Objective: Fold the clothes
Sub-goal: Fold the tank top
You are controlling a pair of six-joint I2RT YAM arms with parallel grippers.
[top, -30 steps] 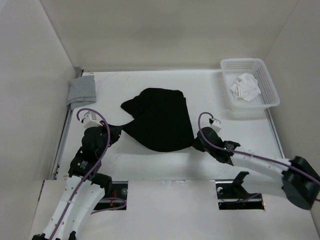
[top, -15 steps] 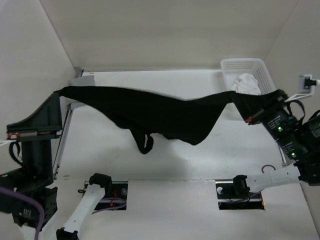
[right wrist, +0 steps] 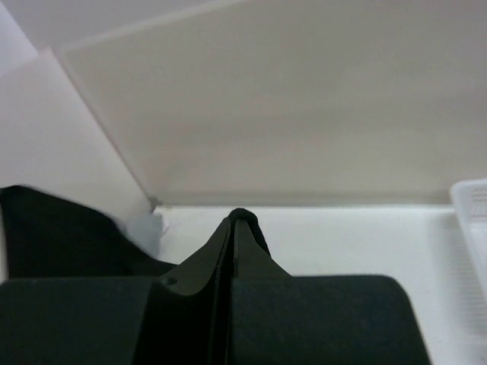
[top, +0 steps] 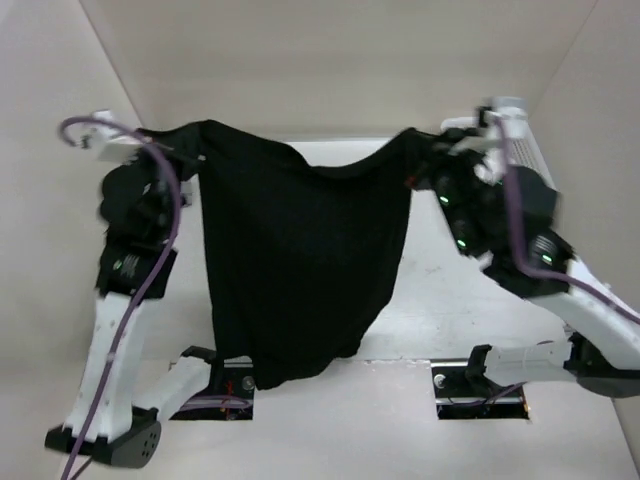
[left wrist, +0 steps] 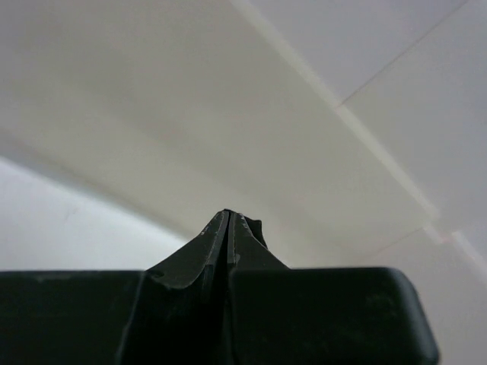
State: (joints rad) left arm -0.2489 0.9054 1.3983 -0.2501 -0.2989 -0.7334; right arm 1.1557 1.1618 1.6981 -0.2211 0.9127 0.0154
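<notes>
The clothes (top: 300, 270), one large black garment, hang in the air like a curtain between my two raised arms in the top view, and the lower edge dangles near the table's front. My left gripper (top: 187, 150) is shut on the upper left corner. My right gripper (top: 425, 160) is shut on the upper right corner. In the left wrist view the left gripper (left wrist: 230, 215) is closed, with a nub of black fabric (left wrist: 256, 226) pinched at its tip. In the right wrist view the right gripper (right wrist: 233, 220) is likewise closed, with fabric (right wrist: 245, 216) over its tip.
The white table (top: 440, 300) shows to the right of the hanging garment. A small grey cloth (right wrist: 144, 230) lies in the far left corner. The white basket's rim (right wrist: 473, 209) shows at the right edge. Beige walls enclose the back and sides.
A second ago the garment lay bunched on the table with both grippers low at its edges. Both arms have since lifted it, and it now hangs spread between them.
</notes>
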